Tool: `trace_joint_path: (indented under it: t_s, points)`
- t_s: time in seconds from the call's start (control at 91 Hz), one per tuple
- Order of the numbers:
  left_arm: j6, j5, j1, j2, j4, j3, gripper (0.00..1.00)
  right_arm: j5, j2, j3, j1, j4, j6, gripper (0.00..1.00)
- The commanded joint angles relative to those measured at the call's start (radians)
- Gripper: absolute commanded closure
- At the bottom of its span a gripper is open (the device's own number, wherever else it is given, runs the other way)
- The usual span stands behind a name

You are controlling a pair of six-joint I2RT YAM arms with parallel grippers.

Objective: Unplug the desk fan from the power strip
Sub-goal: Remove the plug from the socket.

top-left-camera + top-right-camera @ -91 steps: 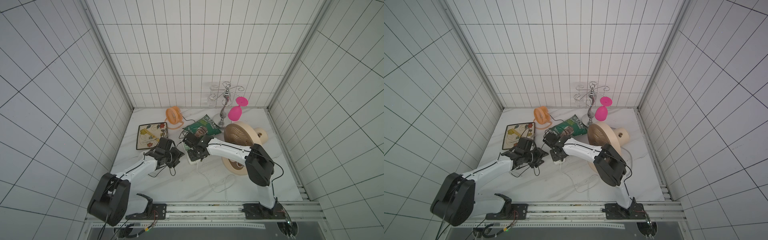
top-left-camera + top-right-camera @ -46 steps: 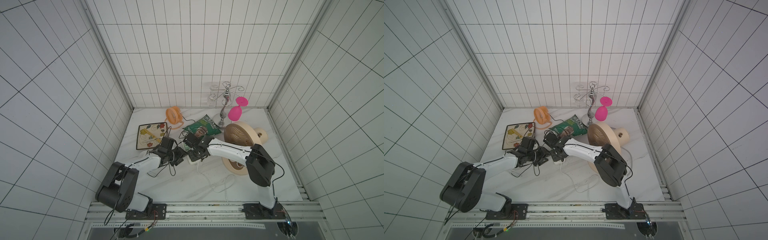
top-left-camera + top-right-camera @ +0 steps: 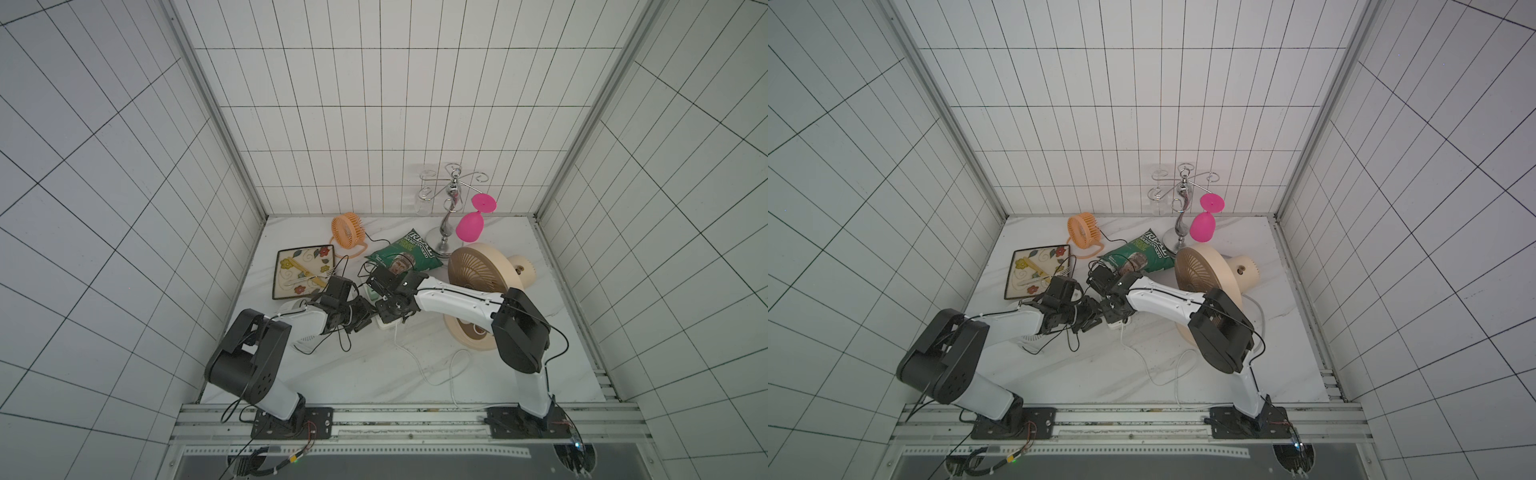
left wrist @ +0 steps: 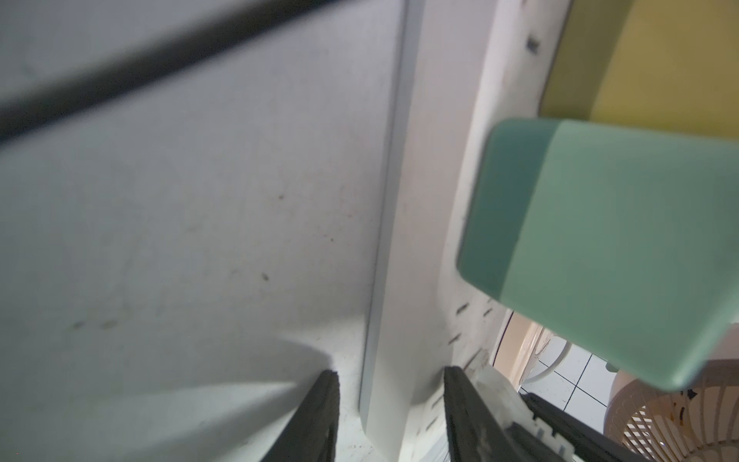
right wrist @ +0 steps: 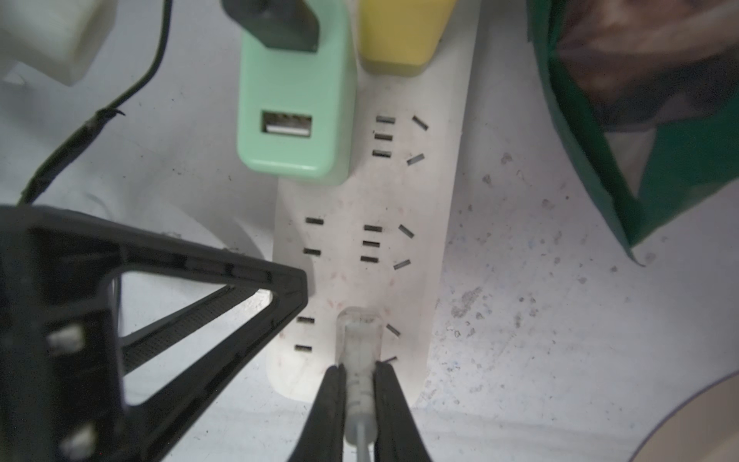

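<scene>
In a top view the power strip lies mid-table near the chip bag. Left wrist: the left gripper straddles the strip's edge; gripping or not, I cannot tell. Right wrist: the right gripper pinches the clear plug, still seated; pulling remains

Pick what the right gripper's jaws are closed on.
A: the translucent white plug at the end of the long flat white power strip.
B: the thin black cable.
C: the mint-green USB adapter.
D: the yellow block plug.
A: in the right wrist view the right gripper pinches the translucent white plug seated in the long flat white power strip; the mint-green USB adapter sits apart.
</scene>
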Motion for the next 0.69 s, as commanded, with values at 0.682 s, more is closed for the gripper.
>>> trace_joint_path:
  t_s: [0.682]
  points:
    - [0.035, -0.182, -0.048, 0.185, -0.319, 0.118, 0.58, 0.095, -0.115, 0.062, 0.011, 0.025, -0.020, 1.00]
